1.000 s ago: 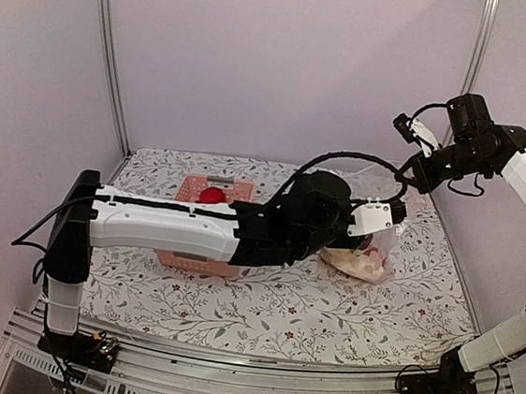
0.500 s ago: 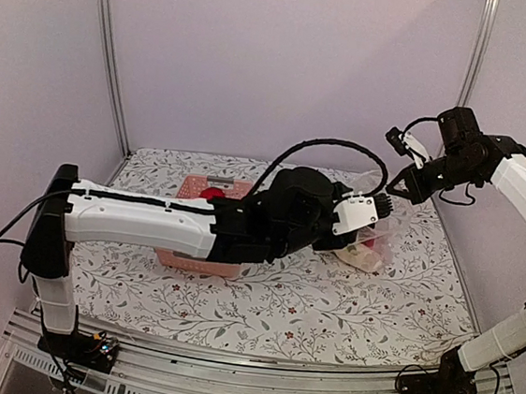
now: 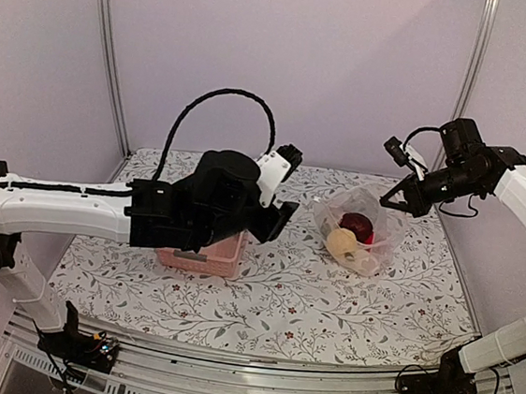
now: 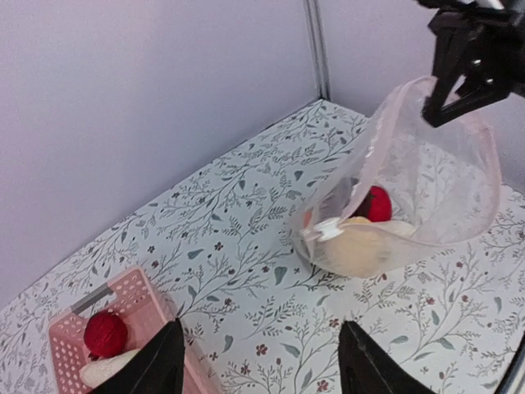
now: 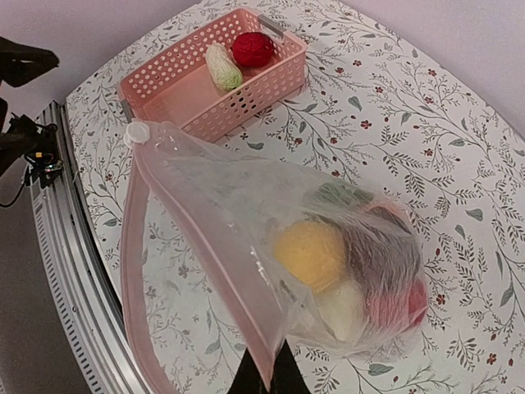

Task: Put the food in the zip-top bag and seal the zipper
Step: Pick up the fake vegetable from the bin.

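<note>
Above the flowered table (image 3: 327, 307), our spread left gripper (image 4: 261, 349) is nearer the basket's (image 3: 201, 262) red ball (image 4: 105, 333); our right gripper (image 3: 397, 196) pinches the bag (image 4: 443, 189).

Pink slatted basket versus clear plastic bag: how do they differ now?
The pink slatted plastic basket lies flat; the clear crinkly zip-top bag slumps, its mouth held by the right claw. The basket holds two toy pieces, a red ball and a whitish radish; the bag holds several. Both rest on the floral tablecloth.
</note>
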Robot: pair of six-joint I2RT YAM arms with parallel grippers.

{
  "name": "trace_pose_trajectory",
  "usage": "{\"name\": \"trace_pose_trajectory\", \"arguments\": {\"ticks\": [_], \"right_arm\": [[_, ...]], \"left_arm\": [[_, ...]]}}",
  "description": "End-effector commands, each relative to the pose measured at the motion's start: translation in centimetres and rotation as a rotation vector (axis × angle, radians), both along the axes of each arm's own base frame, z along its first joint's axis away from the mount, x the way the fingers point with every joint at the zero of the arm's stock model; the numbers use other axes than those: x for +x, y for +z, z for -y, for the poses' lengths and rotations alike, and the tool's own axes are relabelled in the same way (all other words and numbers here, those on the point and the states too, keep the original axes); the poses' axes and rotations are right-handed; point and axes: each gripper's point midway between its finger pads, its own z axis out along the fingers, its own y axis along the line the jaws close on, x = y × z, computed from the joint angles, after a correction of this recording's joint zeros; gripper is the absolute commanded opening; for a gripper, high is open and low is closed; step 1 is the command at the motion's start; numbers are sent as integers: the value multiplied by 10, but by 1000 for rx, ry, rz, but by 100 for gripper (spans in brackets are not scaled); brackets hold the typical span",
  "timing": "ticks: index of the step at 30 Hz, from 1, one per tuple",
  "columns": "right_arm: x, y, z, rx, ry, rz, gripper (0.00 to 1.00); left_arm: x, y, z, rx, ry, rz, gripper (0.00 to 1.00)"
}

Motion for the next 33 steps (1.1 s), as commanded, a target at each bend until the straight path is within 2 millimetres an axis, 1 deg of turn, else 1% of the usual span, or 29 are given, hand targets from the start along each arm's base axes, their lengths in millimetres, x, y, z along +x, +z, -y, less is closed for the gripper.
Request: {"name": "trace_pose_trajectory", "arguments": {"ticks": [1,4,9,11,13,15,17,19,20,22,24,27,29,33], "right_arm": [[-6,0,-6,31,37,-8,0],[-7,0,-6,31,35,-8,0],[-8,-3,-6,31,38,-12,0],[-9,-4,-6,32,37,-15,0],[-10,-4,-6,35,40,-17,0],[-11,-5,-6,35,40,-20,0],[-12,-5,-5,33,41,-17,0],[-13,-6,-5,33,42,-19,0],[-13,-6,-5,33,41,-17,0],[-13,-5,-4,29,37,-12,0],[-12,-3,-4,26,34,-10,0],[-12,-2,-4,26,33,-10,0],[-13,-3,-3,22,31,-11,0],[-15,-6,-1,12,25,-12,0]], "left_arm": [[41,-80,-66,52,303,-268,64],[62,-104,-100,-3,455,-376,64],[87,-132,-150,-149,653,-497,64],[97,-143,-166,-217,702,-553,64],[110,-150,-176,-273,715,-591,64],[128,-157,-184,-287,717,-600,63],[147,-161,-186,-253,684,-596,64],[167,-166,-180,-158,604,-592,66],[176,-172,-179,-79,569,-588,66],[195,-184,-188,85,559,-573,68],[208,-196,-189,175,518,-593,69],[226,-209,-194,239,512,-603,76],[239,-214,-201,259,539,-607,77],[256,-222,-211,284,603,-620,78]]}}
